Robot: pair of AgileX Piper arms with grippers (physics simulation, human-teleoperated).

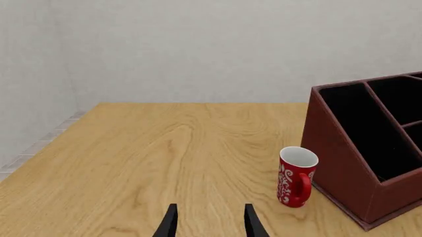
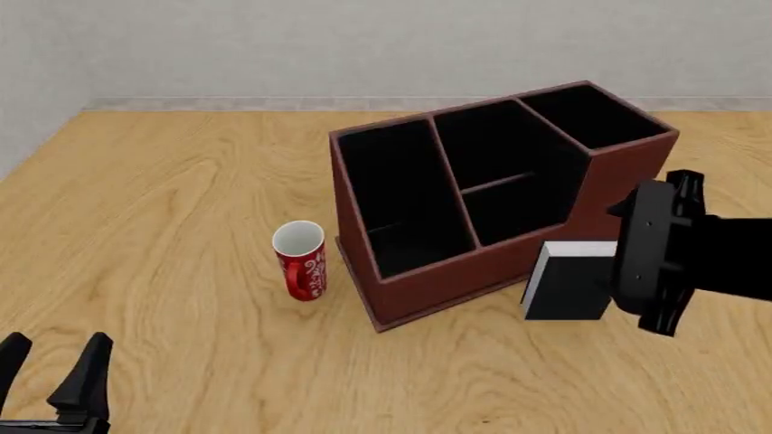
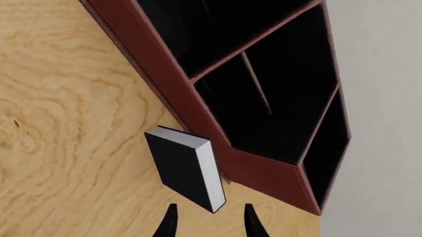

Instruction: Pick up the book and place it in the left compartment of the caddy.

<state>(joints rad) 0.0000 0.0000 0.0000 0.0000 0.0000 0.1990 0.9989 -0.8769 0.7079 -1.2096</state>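
The book (image 2: 567, 282) stands upright on the tabletop, just beside the near wall of the caddy (image 2: 483, 271), toward the right edge of the table. Its black cover faces the camera in the front view and its white page edges show on top. In the right wrist view the book (image 3: 185, 168) seems to touch the caddy's reddish-brown wall with one corner, but I cannot tell this for sure.

The right gripper (image 3: 206, 223) is the nearer one by far. Its two fingers are spread apart and hold nothing, and the book lies directly ahead of them, close. The book's long faces run nearly along the line of the fingers, so in my judgement the fingers could close across its thickness with little turning of the wrist.

The left compartment (image 2: 399, 194) is the long narrow section at the caddy's left end, on the far side from the book, so the book must be lifted over the middle sections.

The left gripper (image 1: 209, 224) hangs near the near left corner of the tabletop, also released and empty, well apart from the book. A red-and-white mug (image 2: 300, 260) stands just beside the caddy's left wall.
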